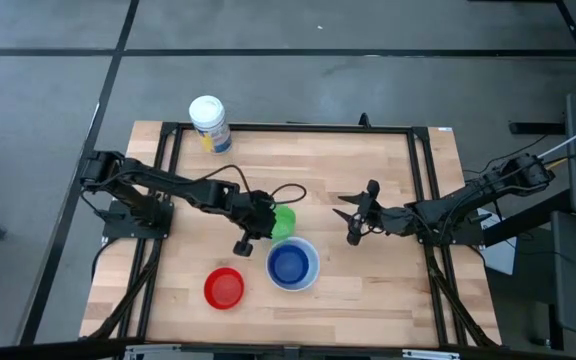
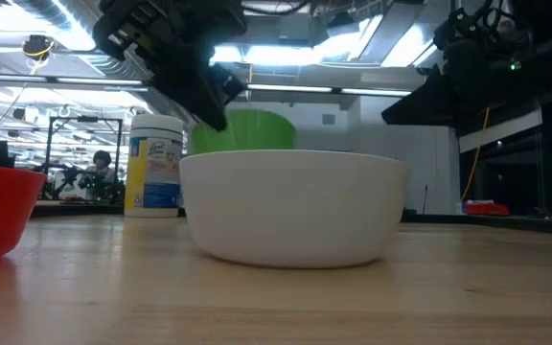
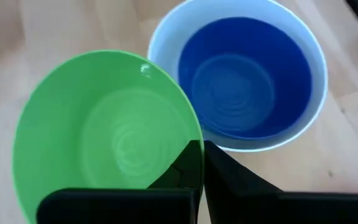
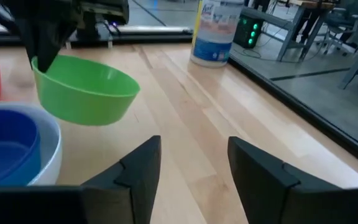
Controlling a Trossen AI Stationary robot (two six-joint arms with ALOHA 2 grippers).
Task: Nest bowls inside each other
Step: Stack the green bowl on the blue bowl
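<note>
From above, the green bowl is held beside the stacked bowls. In the left wrist view, its rim is pinched by the left gripper, jaws closed. In the right wrist view, the right gripper is seen spread, empty.

Lighting even and bright over the tabletop; soft, short shadows. Low view: ceiling light strips blown out, arms reduced to dark silhouettes, white bowl close and slightly soft. Left wrist view: green bowl shows a small glare spot on its rim; fingers black, detail lost.
</note>
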